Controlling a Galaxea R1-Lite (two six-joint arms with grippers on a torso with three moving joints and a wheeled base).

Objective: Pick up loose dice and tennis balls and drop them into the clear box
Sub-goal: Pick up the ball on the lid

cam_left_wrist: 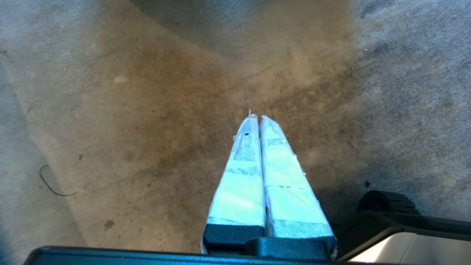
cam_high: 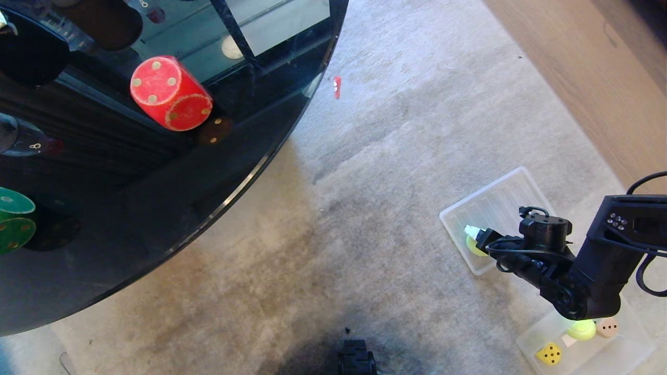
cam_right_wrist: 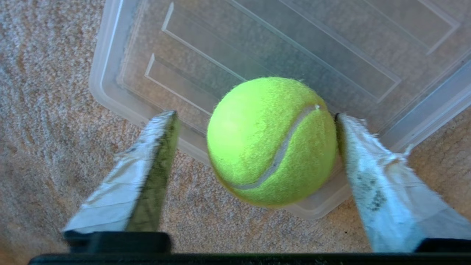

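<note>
Where walls rise, clear box (cam_high: 638,333) with yellow die (cam_high: 548,354), perhaps more; right hand (cam_right_wrist: 254,129) wide around tennis ball (cam_right_wrist: 272,140).

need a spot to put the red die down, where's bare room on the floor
Bare carpet between the black round table and the flat ridged tray. Crowded by the tray's near corner: the open right gripper straddles a tennis ball; the clear box sits close.

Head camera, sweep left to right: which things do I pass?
green die → red die on the black table → small red scrap on the carpet → flat clear tray with the right hand over its tennis ball
</note>
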